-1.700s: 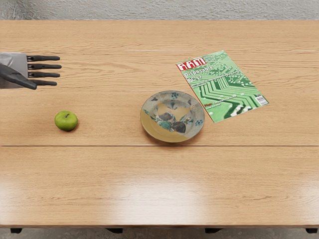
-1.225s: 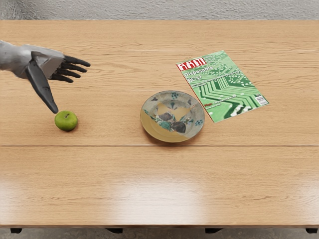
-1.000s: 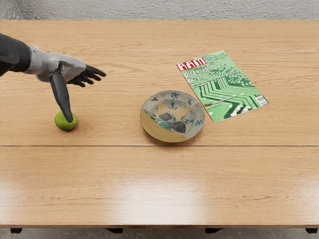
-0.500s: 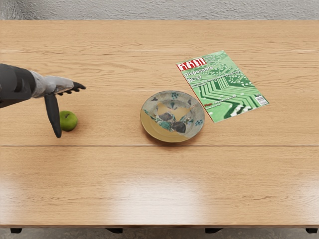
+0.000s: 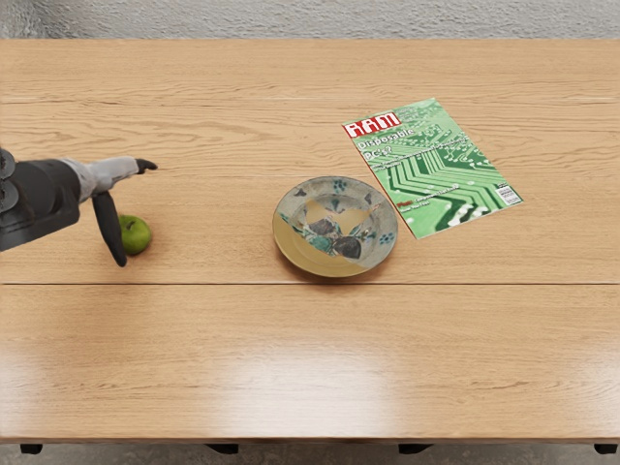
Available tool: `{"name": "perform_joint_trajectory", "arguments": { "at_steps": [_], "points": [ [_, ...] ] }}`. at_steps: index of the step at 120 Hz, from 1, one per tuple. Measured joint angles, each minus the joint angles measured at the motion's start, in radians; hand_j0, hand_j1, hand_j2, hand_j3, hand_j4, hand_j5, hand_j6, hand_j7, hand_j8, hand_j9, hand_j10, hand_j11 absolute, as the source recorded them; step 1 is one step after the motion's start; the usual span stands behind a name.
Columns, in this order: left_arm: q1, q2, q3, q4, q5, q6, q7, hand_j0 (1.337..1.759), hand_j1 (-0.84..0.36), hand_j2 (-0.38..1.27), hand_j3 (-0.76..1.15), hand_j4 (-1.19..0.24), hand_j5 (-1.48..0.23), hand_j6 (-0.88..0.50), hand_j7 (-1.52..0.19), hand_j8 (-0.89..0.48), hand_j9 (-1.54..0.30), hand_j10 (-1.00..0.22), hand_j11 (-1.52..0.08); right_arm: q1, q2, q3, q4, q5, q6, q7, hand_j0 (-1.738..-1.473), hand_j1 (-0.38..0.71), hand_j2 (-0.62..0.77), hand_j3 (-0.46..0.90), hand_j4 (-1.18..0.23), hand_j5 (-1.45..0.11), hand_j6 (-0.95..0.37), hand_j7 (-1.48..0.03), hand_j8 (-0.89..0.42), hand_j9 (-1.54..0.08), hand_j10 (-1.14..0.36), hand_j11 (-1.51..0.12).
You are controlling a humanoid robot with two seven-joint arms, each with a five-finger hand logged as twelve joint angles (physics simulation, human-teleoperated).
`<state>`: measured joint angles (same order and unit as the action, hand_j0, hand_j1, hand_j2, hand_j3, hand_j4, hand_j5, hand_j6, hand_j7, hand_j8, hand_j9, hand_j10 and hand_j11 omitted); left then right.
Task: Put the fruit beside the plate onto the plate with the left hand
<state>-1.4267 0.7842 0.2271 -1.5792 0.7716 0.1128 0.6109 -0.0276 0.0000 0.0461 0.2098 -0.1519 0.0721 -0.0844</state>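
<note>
The green apple (image 5: 137, 233) sits on the wooden table (image 5: 310, 339), well to the left of the patterned plate (image 5: 281, 232). The left hand (image 5: 105, 184) is beside it, spread and holding nothing, its thumb (image 5: 111, 232) hanging across the apple's left edge. For a sound grasp, the hand should probably settle lower so the fingers (image 5: 143, 166) wrap the side opposite the thumb before closing, otherwise the round fruit could roll away.

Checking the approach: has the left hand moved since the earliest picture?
Yes. The left hand has come nearward: once beyond the plate's far rim, now level with it, thumb beside the apple.
</note>
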Motion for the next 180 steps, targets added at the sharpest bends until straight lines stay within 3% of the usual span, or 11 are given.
{"name": "perform_joint_trajectory", "arguments": {
  "at_steps": [85,180],
  "points": [
    [0.119,-0.030,-0.001,0.014,0.153,0.139,0.000,1.658,0.09,0.05,0.00,-0.22,-0.28,-0.22,-0.28,-0.22,-0.28,-0.22,-0.28,0.000,0.000,0.000,0.000,0.000,0.000,0.000,-1.658,-0.33,0.00,0.00,-0.02,-0.02,-0.02,-0.02,-0.02,-0.02,-0.02,-0.02],
    [0.205,-0.104,0.006,0.109,0.187,0.219,0.000,1.658,-0.15,0.08,0.00,-0.42,-0.55,-0.42,-0.55,-0.42,-0.55,-0.42,-0.55,0.000,0.000,0.000,0.000,0.000,0.000,0.000,-1.658,-0.33,0.00,0.00,-0.02,-0.02,-0.02,-0.02,-0.02,-0.02,-0.02,-0.02]
  ]
}}
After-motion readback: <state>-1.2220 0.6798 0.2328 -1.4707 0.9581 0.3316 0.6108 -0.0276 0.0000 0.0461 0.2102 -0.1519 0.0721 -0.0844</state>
